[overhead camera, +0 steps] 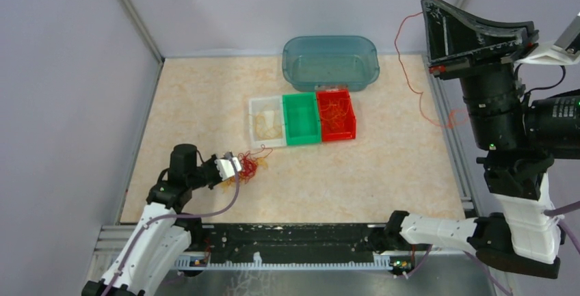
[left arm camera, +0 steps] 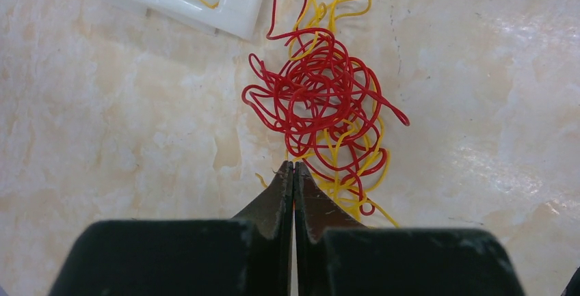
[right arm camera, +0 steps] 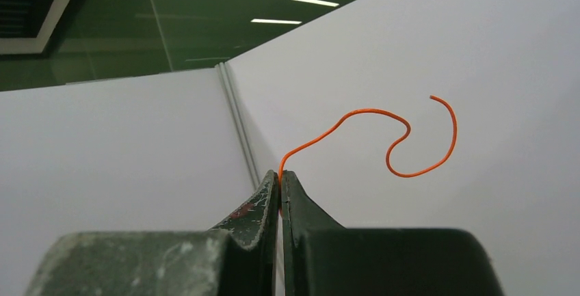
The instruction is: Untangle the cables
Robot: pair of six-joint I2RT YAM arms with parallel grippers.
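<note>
The cables (overhead camera: 250, 167) lie as a small clump of thin red and yellow wires (left arm camera: 321, 101) on the tabletop, just in front of the white bin. My left gripper (overhead camera: 237, 165) is low at the clump's near edge. Its jaws (left arm camera: 293, 167) are pressed together, with a trace of red in the seam between them. My right gripper (overhead camera: 426, 6) is raised high at the right and shut on a single orange cable (right arm camera: 403, 122). That cable (overhead camera: 403, 70) curls above the fingertips and hangs down beside the right wall.
A white bin (overhead camera: 254, 124), a green bin (overhead camera: 301, 136) and a red bin (overhead camera: 352, 119) stand in a row mid-table; the white one holds yellow wires, the red one orange wires. A teal tub (overhead camera: 330, 42) sits behind them. Walls enclose the left, back and right sides.
</note>
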